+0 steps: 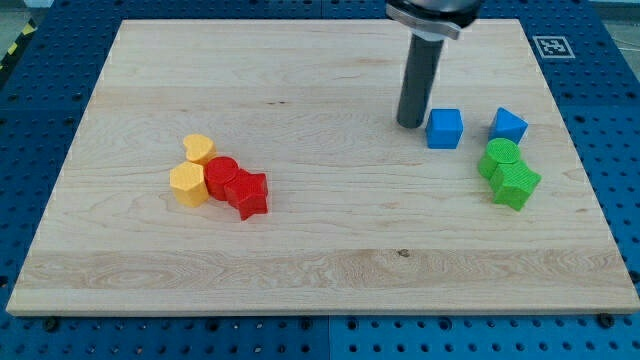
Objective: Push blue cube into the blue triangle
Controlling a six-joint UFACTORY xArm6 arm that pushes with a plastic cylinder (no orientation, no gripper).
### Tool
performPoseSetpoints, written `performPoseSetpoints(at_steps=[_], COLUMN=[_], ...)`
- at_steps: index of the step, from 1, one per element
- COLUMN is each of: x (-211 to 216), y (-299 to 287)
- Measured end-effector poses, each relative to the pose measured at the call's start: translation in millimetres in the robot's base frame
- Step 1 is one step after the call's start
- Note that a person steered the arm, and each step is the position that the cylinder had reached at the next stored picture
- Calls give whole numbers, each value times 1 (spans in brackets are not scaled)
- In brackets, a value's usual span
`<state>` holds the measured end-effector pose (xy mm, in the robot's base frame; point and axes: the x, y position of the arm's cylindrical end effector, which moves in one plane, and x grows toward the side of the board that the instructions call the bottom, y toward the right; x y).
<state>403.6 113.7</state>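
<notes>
On the pale wooden board (300,240), in the frame's upper right, my tip (410,125) stands just left of the small blue plastic cube (445,128), nearly touching it. The cube sits flat, roughly square to the board's edges, with no long axis, and the blue plastic triangle (509,125) lies apart to its right, above two green blocks (508,172). My dark rod holds nothing

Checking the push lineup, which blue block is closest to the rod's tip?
The blue cube, right beside my tip; the blue triangle sits farther toward the view's right.

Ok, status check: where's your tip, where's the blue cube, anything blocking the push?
My tip at the blue cube's left side, close. Blue triangle to the cube's right, small gap. Nothing between them; green blocks sit just below the triangle.
</notes>
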Motion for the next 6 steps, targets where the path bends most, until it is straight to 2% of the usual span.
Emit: performPoseSetpoints(at_steps=[3, 6], x=[10, 10], y=[47, 35])
